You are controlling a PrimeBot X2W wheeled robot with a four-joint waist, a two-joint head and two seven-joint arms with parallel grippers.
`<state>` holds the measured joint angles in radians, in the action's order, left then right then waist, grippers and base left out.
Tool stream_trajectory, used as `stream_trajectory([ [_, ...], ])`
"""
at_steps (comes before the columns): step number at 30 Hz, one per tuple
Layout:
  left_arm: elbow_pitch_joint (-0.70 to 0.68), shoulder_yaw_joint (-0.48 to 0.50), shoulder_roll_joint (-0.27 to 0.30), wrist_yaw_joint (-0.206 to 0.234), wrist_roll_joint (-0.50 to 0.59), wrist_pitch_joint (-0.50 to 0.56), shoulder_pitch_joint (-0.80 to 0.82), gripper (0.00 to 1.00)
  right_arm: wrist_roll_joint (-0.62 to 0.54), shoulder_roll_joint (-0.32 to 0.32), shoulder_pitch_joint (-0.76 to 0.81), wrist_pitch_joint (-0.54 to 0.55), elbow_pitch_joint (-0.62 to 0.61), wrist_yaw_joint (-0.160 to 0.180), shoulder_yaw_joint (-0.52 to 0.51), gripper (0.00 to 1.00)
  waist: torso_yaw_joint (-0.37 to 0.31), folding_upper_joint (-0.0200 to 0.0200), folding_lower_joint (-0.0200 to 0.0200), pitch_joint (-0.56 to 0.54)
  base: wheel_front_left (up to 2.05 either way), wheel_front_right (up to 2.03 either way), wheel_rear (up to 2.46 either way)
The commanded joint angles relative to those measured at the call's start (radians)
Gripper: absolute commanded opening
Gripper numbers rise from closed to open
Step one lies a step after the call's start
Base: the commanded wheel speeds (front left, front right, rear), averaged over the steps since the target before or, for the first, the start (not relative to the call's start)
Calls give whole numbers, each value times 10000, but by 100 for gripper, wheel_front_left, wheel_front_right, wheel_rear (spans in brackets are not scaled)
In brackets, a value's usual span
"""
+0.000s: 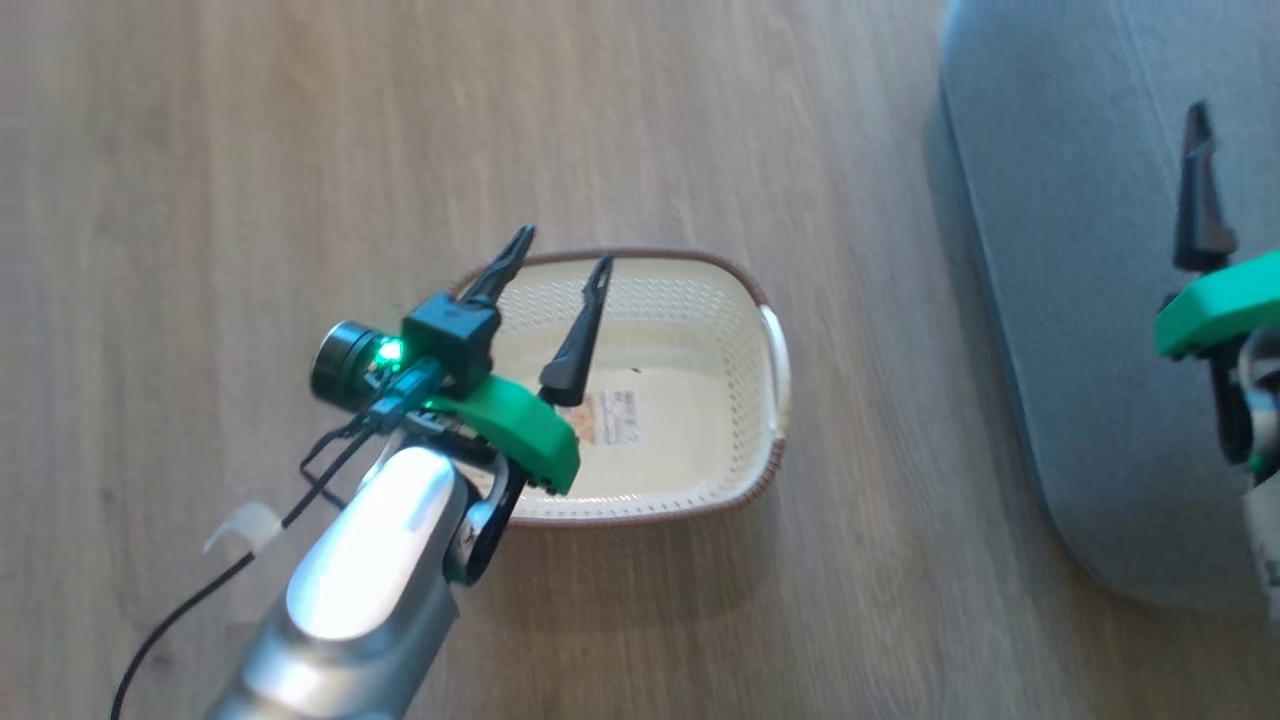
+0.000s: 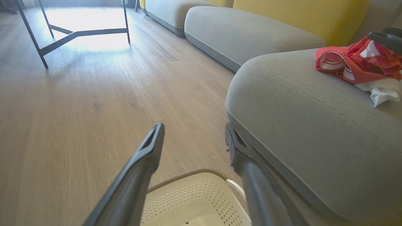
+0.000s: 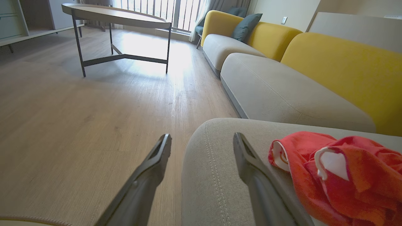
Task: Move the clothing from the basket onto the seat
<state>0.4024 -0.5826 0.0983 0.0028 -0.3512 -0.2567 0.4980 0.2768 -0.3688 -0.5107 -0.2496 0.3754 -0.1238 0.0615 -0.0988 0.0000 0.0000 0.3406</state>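
Red-and-white fabric clothing (image 2: pixel 358 66) lies on the grey upholstered seat (image 2: pixel 298 110); cream perforated plastic basket (image 1: pixel 680 290) left of it; left claw (image 1: pixel 564 247), right claw (image 3: pixel 201 135) both wide.

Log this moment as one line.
basket: empty | clothing: on seat | left tool: open, above basket | right tool: open, at seat edge

Stretches the left arm (image 1: pixel 340 600) forward in the head view, with the silver forearm low and a green mount (image 1: pixel 520 435) at the wrist. Holds the left claw (image 1: pixel 565 247) with both long dark fingers spread apart and nothing between them. Holds the right claw (image 3: pixel 201 136) parted and empty as well, with one finger (image 1: pixel 1200 210) pointing up at the right edge of the head view.
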Motion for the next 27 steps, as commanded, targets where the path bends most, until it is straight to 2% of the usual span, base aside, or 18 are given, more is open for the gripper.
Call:
stream_trajectory([
  [1, -370, 508, 32, 96, 102, -50, -7, 100, 66, -48, 206, -122, -375, -69, 173, 100, 571, 0, 0, -539, 0, 0, 0],
  [8, -465, 1980, 143, 497, 393, -50, -875, 100, 48, 202, 589, -122, -540, -69, 695, 100, 1292, 0, 0, -1186, 0, 0, 0],
  [13, -610, 3042, 276, 636, 536, -50, -1494, 100, 84, 539, 952, -122, -636, -69, 786, 100, 1548, 0, 0, -1591, 0, 0, 0],
  [20, -934, 4274, 390, 598, 859, -51, -2475, 100, -2, 1019, 1558, -122, -803, -69, 855, 100, 1475, 0, 0, -2017, 0, 0, 0],
  [27, -1198, 4832, 182, 440, 1218, -51, -3229, 100, 41, 1260, 2260, -122, -982, -69, 834, 100, 1240, 0, 0, -2287, 0, 0, 0],
])
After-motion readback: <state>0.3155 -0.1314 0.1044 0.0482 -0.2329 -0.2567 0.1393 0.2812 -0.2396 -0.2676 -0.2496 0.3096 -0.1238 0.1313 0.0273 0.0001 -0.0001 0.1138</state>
